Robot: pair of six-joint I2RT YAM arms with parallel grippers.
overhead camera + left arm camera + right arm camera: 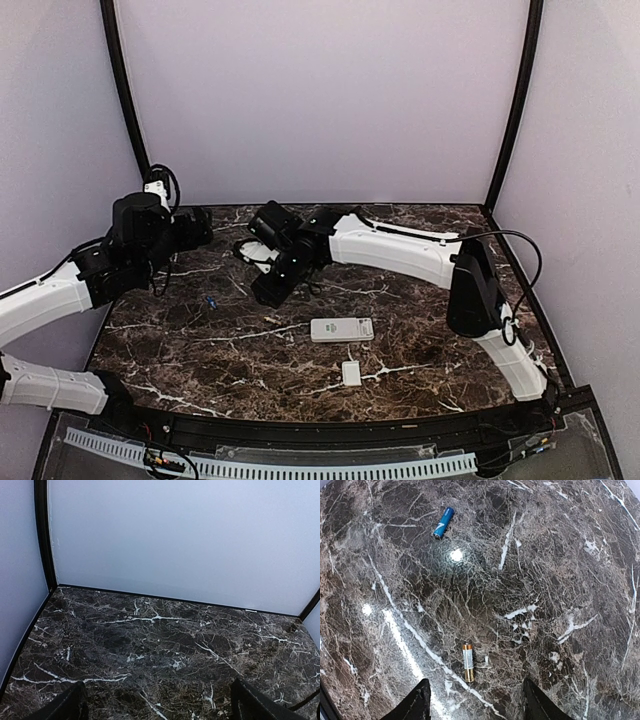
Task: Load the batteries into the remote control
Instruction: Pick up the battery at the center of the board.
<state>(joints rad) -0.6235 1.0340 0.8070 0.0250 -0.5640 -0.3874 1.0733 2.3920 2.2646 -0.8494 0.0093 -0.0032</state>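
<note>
The white remote control (341, 329) lies flat near the middle of the marble table. A bluish battery (212, 301) (443, 522) lies left of it. A pale tan battery (270, 319) (468, 662) lies between the blue one and the remote. My right gripper (265, 293) (477, 706) hangs above the tan battery, open, with nothing between its fingers (418, 702). The battery sits just ahead of the gap, nearer the left finger. My left gripper (198, 228) (160, 711) is raised at the back left, open wide and empty, facing the bare marble and the back wall.
A small flat white cover (352, 373) lies just in front of the remote. Pale walls and black corner posts (125, 95) close in the table (430, 300) on three sides. The right arm's upright link (475, 285) stands at the right.
</note>
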